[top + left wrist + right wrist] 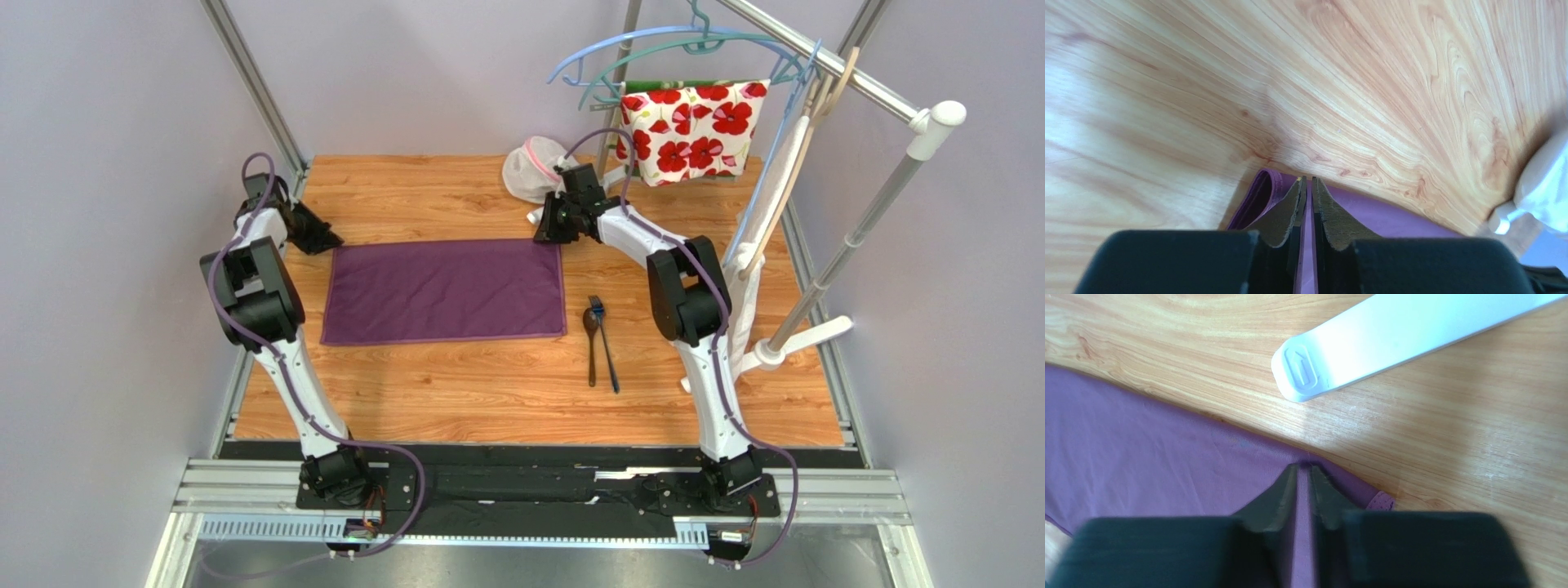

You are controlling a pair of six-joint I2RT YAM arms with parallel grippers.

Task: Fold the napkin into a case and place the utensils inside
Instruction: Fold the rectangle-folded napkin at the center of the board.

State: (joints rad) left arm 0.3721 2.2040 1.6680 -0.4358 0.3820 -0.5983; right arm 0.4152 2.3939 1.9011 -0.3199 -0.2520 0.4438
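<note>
**Top view.** The napkin lies flat on the tabletop as a wide rectangle. The left gripper is at its far left corner and the right gripper at its far right corner. The 2 utensils lie side by side just right of the napkin, not touching it. A mesh pouch sits beyond the right gripper.

**Left wrist.** The jaws stand narrow with a thin strip of purple cloth between them, so they pinch the corner. Left of them the edge curls up and looks like 2 layers, though I cannot tell for sure.

**Right wrist.** These jaws are narrow too, and they grip the cloth right at its corner. A white rack foot lies near on bare wood beyond.

**The step.** This looks like the far edge being set straight and let go, with the napkin staying where it lies.
- Both corners should stay down on the tabletop.
- Both arms should keep the span between them lightly taut, so the far edge runs straight.
- If the left corner is doubled, both layers need to be in the pinch, or 1 may slip out.
- The right arm should pass clear of the utensils.
- The far edge should lie flat before the jaws let go.
</note>
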